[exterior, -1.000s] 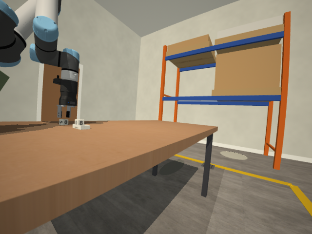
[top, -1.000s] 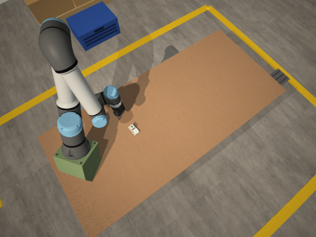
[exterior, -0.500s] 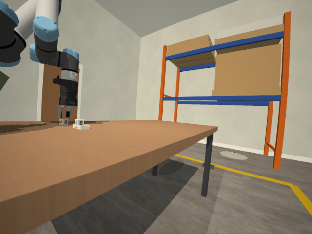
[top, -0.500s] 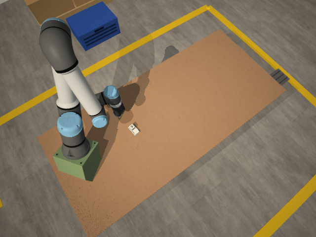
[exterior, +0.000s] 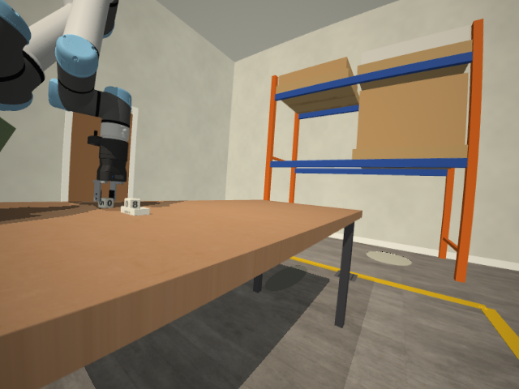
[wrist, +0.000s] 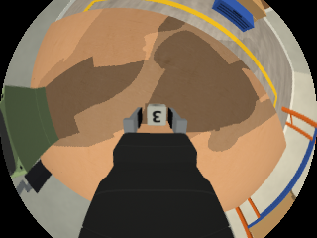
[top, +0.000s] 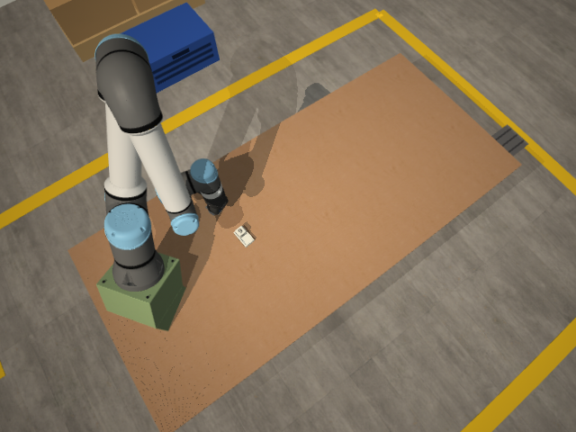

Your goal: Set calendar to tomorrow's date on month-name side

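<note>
A white cube (exterior: 109,203) (wrist: 157,115) stands on the table beside the tray. It shows a 0 and another digit, partly behind a finger, in the exterior view, and a 3, turned over, on top in the wrist view. My gripper (exterior: 105,195) (wrist: 155,114) points down over this cube and is open, with a finger on each side and narrow gaps. The calendar tray (top: 247,239) (exterior: 142,211) lies on the table with small lettering on one side. A second cube (top: 240,230) (exterior: 132,203) sits at one end of it, showing 0 and 8 on two side faces.
The tray and its cube stand close to my gripper on the brown table (top: 353,185) (exterior: 209,234). My arm's green base (top: 134,301) (wrist: 30,114) is at one end of the table. A blue cabinet (top: 179,41) and an orange and blue shelf rack (exterior: 475,126) stand off the table.
</note>
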Motion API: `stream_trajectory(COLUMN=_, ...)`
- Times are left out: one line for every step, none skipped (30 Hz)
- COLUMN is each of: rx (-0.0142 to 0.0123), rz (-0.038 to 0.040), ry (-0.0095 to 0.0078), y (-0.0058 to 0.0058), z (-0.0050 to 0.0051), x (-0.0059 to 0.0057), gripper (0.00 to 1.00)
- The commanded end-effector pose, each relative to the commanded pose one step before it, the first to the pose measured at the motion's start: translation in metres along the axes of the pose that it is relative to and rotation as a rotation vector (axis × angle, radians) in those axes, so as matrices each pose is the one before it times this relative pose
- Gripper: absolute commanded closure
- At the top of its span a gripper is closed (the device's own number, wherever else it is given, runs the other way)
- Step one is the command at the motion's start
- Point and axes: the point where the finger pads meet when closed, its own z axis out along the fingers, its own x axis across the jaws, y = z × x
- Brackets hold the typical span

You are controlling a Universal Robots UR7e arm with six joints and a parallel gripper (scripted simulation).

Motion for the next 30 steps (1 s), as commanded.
stream_trajectory(rx=-0.00531, rz=-0.00384, ry=0.00775, y=0.00101, z=0.00760, x=0.00338, gripper=0.13)
stream_trajectory(rx=0.00000, rz=0.00000, ry=0.00000, y=0.00000, z=0.00084, x=0.00000, gripper=0.13)
stream_trajectory(rx=0.00000, rz=0.00000, ry=0.00000, y=-0.00001, z=0.00066, x=-0.00001, gripper=0.13)
stream_trajectory(rx=0.00003, rz=0.00000, ry=0.00002, y=-0.00001, z=0.00048, x=0.00000, gripper=0.13)
stream_trajectory(rx=0.00008, rz=0.00000, ry=0.00005, y=-0.00003, z=0.00031, x=0.00001, gripper=0.13)
stream_trajectory(rx=0.00014, rz=0.00004, ry=-0.00004, y=-0.00006, z=0.00017, x=-0.00005, gripper=0.13)
stream_trajectory(rx=0.00036, rz=0.00019, ry=-0.00038, y=-0.00021, z=0.00008, x=-0.00029, gripper=0.13)
stream_trajectory(rx=0.00032, rz=0.00016, ry=-0.00034, y=-0.00018, z=0.00002, x=-0.00025, gripper=0.13)
stream_trajectory(rx=0.00024, rz=0.00012, ry=-0.00025, y=-0.00014, z=0.00001, x=-0.00018, gripper=0.13)
stream_trajectory(rx=0.00000, rz=0.00000, ry=0.00000, y=0.00000, z=0.00000, x=0.00000, gripper=0.13)
stream_trajectory(rx=0.00000, rz=0.00000, ry=0.00000, y=0.00000, z=0.00000, x=0.00000, gripper=0.13)
stream_trajectory(rx=-0.00028, rz=0.00016, ry=0.00035, y=0.00016, z=-0.00013, x=0.00004, gripper=0.13)
stream_trajectory(rx=-0.00045, rz=-0.00019, ry=0.00062, y=0.00013, z=-0.00018, x=0.00020, gripper=0.13)
stream_trajectory(rx=-0.00026, rz=-0.00012, ry=0.00035, y=0.00008, z=-0.00010, x=0.00012, gripper=0.13)
stream_trajectory(rx=-0.00011, rz=-0.00008, ry=0.00016, y=0.00003, z=-0.00004, x=0.00005, gripper=0.13)
stream_trajectory(rx=0.00004, rz=-0.00002, ry=-0.00005, y=-0.00001, z=0.00000, x=-0.00001, gripper=0.13)
stream_trajectory(rx=0.00010, rz=0.00004, ry=-0.00015, y=-0.00002, z=0.00002, x=-0.00004, gripper=0.13)
stream_trajectory(rx=0.00007, rz=0.00003, ry=-0.00011, y=-0.00002, z=0.00001, x=-0.00003, gripper=0.13)
stream_trajectory(rx=0.00005, rz=0.00003, ry=-0.00008, y=-0.00001, z=0.00001, x=-0.00002, gripper=0.13)
stream_trajectory(rx=0.00003, rz=0.00002, ry=-0.00005, y=-0.00001, z=0.00001, x=-0.00001, gripper=0.13)
stream_trajectory(rx=0.00002, rz=0.00001, ry=-0.00003, y=0.00000, z=0.00000, x=-0.00001, gripper=0.13)
stream_trajectory(rx=0.00001, rz=0.00001, ry=-0.00002, y=0.00000, z=0.00000, x=-0.00001, gripper=0.13)
stream_trajectory(rx=0.00001, rz=0.00000, ry=-0.00001, y=0.00000, z=0.00000, x=0.00000, gripper=0.13)
stream_trajectory(rx=0.00000, rz=0.00000, ry=0.00000, y=0.00000, z=0.00000, x=0.00000, gripper=0.13)
stream_trajectory(rx=0.00000, rz=0.00000, ry=0.00000, y=0.00000, z=0.00000, x=0.00000, gripper=0.13)
stream_trajectory(rx=0.00000, rz=0.00000, ry=0.00000, y=0.00000, z=0.00000, x=0.00000, gripper=0.13)
stream_trajectory(rx=0.00000, rz=0.00000, ry=0.00000, y=0.00000, z=0.00000, x=0.00000, gripper=0.13)
stream_trajectory(rx=0.00000, rz=0.00000, ry=0.00000, y=0.00000, z=0.00000, x=0.00000, gripper=0.13)
stream_trajectory(rx=0.00000, rz=0.00000, ry=0.00000, y=0.00000, z=0.00000, x=0.00000, gripper=0.13)
stream_trajectory(rx=0.00000, rz=0.00000, ry=0.00000, y=0.00000, z=0.00000, x=0.00000, gripper=0.13)
